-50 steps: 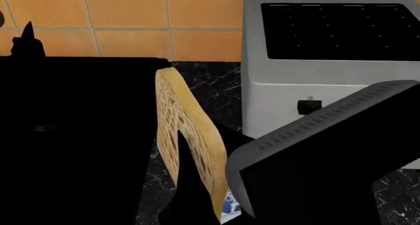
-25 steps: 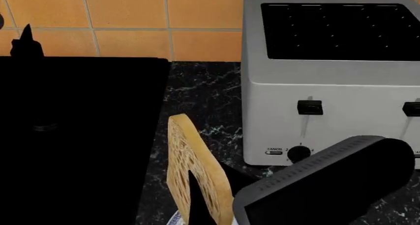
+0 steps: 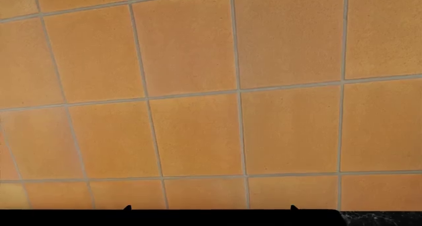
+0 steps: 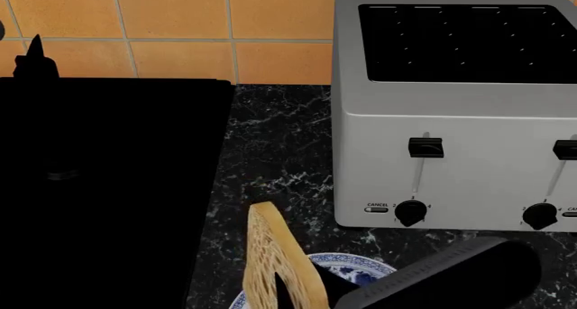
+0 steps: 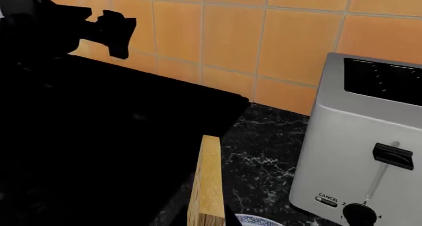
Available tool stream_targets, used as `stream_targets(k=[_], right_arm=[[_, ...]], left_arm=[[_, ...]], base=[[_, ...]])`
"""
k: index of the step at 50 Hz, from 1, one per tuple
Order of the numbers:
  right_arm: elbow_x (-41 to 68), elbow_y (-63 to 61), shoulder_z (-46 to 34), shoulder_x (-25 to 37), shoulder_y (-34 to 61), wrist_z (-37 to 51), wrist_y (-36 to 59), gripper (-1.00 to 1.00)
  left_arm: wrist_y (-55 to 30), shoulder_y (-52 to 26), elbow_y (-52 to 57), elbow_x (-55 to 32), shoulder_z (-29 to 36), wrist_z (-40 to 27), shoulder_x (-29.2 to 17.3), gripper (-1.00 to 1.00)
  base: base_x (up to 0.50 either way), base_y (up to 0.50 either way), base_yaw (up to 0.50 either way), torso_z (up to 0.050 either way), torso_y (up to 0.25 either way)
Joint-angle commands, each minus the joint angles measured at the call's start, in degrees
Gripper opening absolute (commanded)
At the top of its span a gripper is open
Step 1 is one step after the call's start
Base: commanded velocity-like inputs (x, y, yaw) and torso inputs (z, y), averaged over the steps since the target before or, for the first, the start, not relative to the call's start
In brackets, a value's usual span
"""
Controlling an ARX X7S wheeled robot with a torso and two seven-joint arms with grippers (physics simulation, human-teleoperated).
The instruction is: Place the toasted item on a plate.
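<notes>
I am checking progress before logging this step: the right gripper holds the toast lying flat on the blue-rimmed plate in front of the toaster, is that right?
Not quite. The toast is not lying flat: the head view shows it standing on edge, held by the right gripper over the blue-rimmed plate in front of the toaster.

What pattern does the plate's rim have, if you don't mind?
A blue floral pattern on white; the plate shows best in the head view.
</notes>
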Motion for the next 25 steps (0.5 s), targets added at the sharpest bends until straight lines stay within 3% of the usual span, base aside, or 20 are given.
stream_targets(k=[1, 25], right_arm=[[-6.8, -0.5, 5.0, -2.1, -6.9, -7.3, 4.0, -1.0], [-17.2, -2.2, 8.7, -5.1, -12.7, -17.2, 8.8, -1.0]], left_arm=[[-0.7, 0.1, 0.7, -0.3, -0.2, -0.4, -0.1, 1.0], [-0.6, 0.3, 0.9, -0.8, -0.7, -0.7, -0.5, 1.0]], base=[[0.0, 0.0, 0.0, 0.0, 0.0], [0.0, 0.0, 0.0, 0.0, 0.0]])
